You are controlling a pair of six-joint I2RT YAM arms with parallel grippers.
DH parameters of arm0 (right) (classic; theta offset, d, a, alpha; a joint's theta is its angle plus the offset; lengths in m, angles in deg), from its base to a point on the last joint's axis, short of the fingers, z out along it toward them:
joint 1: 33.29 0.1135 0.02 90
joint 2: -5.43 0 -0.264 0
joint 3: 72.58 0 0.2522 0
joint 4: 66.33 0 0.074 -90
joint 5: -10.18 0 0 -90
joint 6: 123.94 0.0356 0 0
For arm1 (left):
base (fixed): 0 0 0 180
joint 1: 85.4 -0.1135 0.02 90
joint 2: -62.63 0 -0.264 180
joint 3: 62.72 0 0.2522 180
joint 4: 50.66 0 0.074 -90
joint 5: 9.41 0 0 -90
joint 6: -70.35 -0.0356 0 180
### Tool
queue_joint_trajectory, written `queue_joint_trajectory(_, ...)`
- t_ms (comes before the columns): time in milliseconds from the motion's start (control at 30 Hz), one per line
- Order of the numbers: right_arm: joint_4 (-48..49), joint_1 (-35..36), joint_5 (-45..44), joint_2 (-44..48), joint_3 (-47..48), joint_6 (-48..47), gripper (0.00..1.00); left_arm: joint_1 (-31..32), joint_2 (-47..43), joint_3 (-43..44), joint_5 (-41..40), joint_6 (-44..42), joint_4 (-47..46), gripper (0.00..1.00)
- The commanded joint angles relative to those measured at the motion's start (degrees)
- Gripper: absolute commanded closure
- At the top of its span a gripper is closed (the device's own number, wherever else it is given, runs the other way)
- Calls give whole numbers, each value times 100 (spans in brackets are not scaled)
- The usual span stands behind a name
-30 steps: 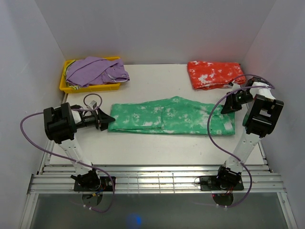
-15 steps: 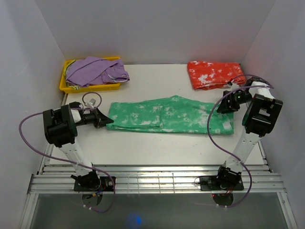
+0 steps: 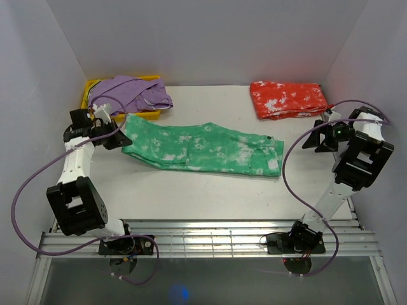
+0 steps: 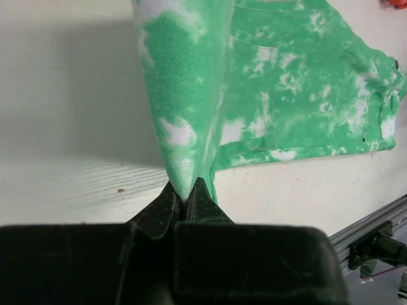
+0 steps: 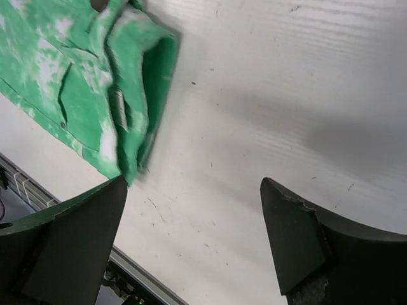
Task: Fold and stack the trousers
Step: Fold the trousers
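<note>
Green trousers point(image 3: 203, 147): stretched long across the middle of the surface point(image 3: 191, 190), leg end to the left, waist end to the right, lying slightly aslant.
Red trousers point(image 3: 288, 98): folded up at the far right corner, well apart from the green pair. I'd call that the stack spot.
Purple garment point(image 3: 130, 94): heaped in the yellow bin point(image 3: 86, 116) at far left. Not part of this job.
Left tool point(image 3: 123, 140): clamped on the leg end, and the cloth peaks up off the surface at the pinch.
Right tool point(image 3: 316, 140): spread wide, holding nothing, just past the waist end and not touching it.
Fold in hand: looks like leg end over to waist, halving the length.
Doing it well: lift high enough to clear the drag, travel along the trousers' own line, pin the waist with the free tool, and land edge on edge.
</note>
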State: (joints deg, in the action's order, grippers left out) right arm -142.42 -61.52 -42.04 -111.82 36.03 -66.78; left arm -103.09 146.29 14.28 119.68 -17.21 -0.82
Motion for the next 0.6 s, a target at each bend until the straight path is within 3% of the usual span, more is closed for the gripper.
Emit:
queue_joint_trajectory(0, -115, 37, 431, 238, -431, -127, 10, 378, -385, 697, -200, -323, 681, 100)
queue_joint_trajectory(400, 1125, 836, 1407, -210, -1460, 603, 12, 2628, -69, 1672, -1237, 1241, 849, 100)
queue_joint_trajectory(500, 1486, 1047, 1451, -377, -1662, 814, 18, 3208, 158, 1858, -1464, 1478, 700, 100)
queue_joint_trajectory(567, 1731, 1179, 1513, -474, -1750, 989, 27, 3482, 343, 2095, -1536, 1715, 638, 100)
